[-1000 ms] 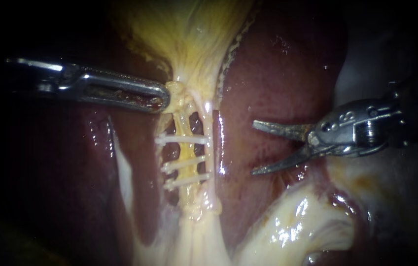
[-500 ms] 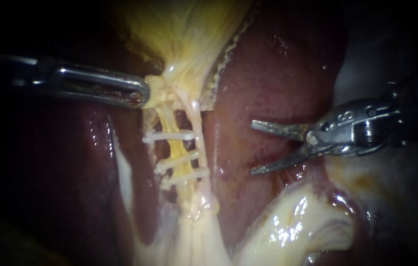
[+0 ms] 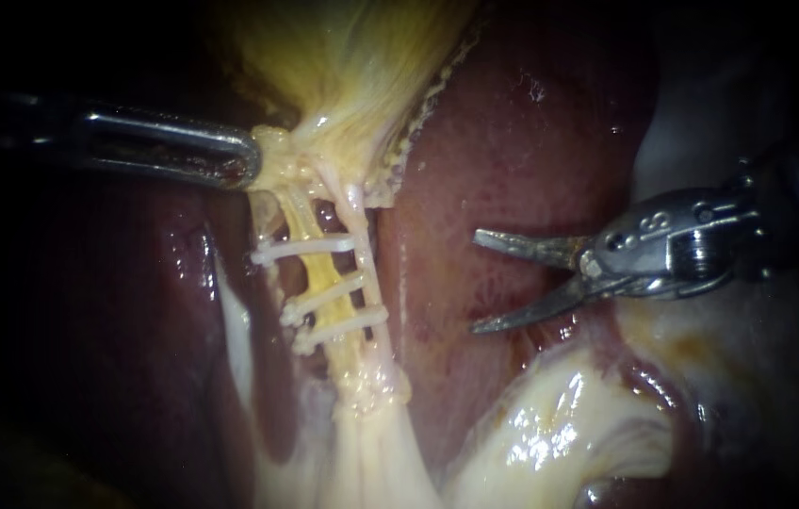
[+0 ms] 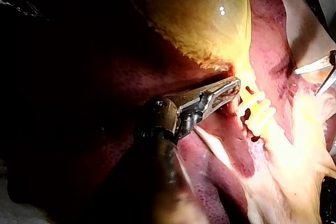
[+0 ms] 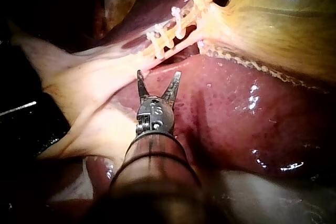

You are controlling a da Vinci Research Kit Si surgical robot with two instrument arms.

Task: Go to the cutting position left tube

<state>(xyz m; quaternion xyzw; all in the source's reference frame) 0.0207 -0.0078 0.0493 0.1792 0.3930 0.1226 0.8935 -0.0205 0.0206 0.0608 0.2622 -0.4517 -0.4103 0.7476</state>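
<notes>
Where the gallbladder (image 3: 362,66) narrows, the yellow left tube (image 3: 322,273) lies crossed by three white clips (image 3: 303,251). The left instrument (image 3: 251,162) pinches tissue (image 3: 279,155) just above it; the right instrument (image 3: 477,283) holds its blades spread over the liver (image 3: 513,141), well apart.

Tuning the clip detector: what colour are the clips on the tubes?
White, all three clips; this shows best in the endoscope view.
</notes>
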